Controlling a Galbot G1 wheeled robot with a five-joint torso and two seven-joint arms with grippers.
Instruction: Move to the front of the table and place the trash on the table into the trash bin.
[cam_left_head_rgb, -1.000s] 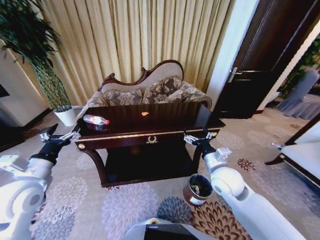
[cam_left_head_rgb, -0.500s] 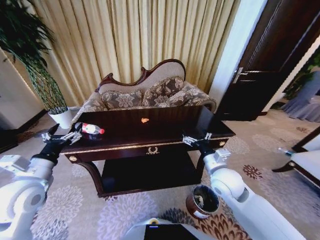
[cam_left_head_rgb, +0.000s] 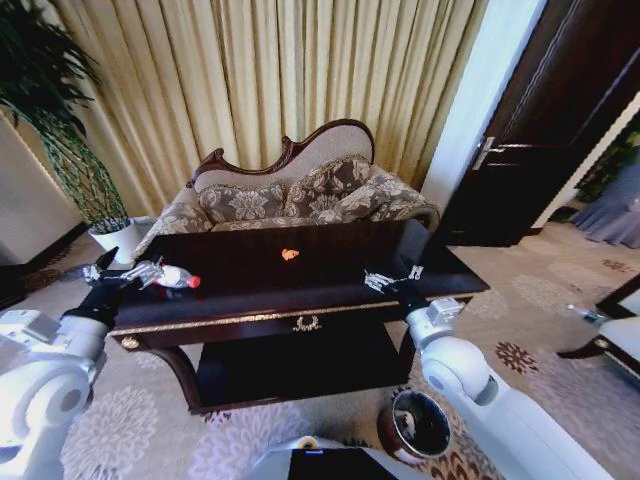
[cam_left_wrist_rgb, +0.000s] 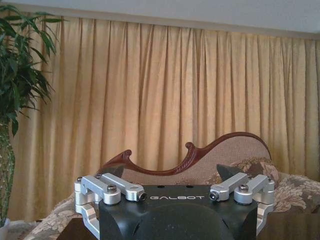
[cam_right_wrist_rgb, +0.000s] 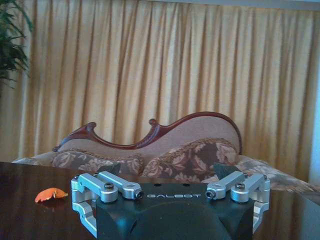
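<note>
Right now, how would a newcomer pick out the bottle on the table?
Find the dark wooden table before the sofa. Near its end on the robot's left, beside the left gripper, lies the bottle: clear plastic with a red cap, unlike the small orange scrap mid-table.

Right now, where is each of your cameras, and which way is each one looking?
Head view: on the robot's head, looking forward and down at the table, with the left gripper by the bottle and the right gripper over the table's right side.
Left wrist view: on the left arm's wrist, facing the sofa and curtain; its open gripper shows.
Right wrist view: on the right arm's wrist, low over the tabletop, facing the orange scrap and sofa; its open gripper shows.
Shared: all see the sofa and curtain.
</note>
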